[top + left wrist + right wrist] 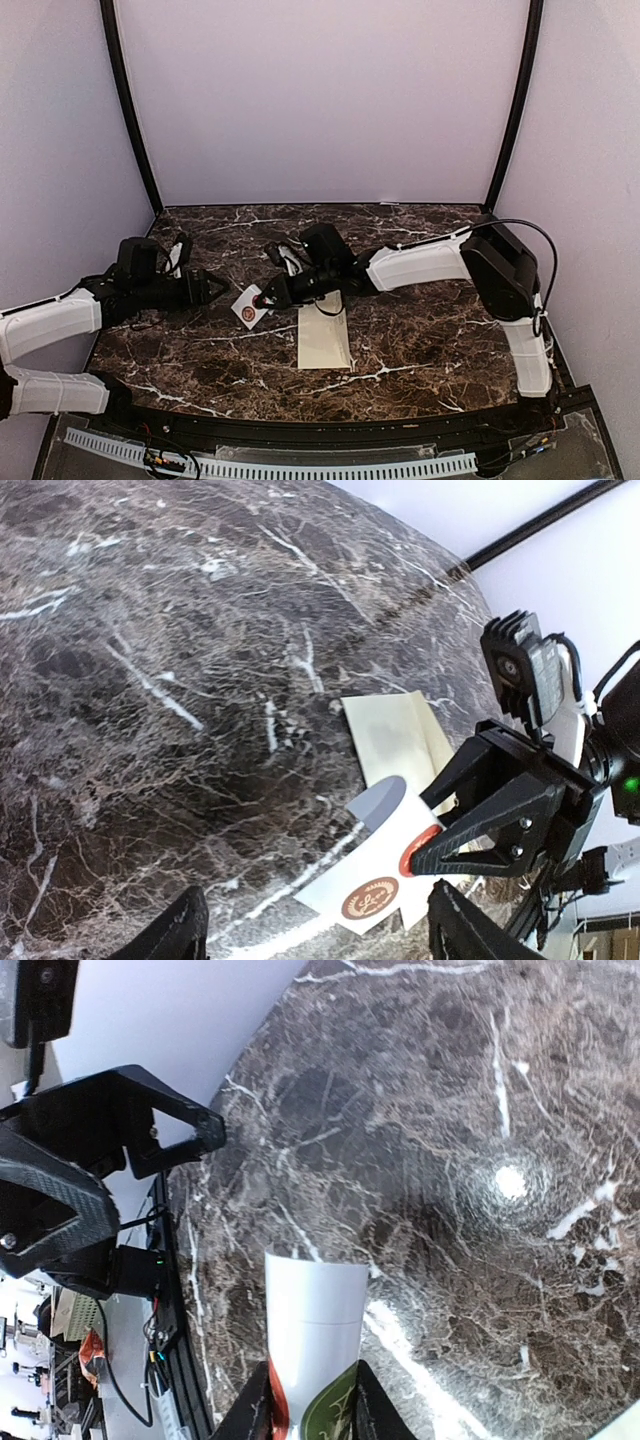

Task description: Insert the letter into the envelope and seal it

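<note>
The right pincer (266,295), pinching the sticker strip (248,306), is nearer the envelope (324,338), lying twelve-to-six at its four o'clock; the left pincer (216,288) gapes wide.

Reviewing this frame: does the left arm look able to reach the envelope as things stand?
Probably not directly. The right arm, its jaws shut on the sticker strip, sits between the left arm and the envelope. The envelope's near end lies uncovered, so swinging around that side might work.
</note>
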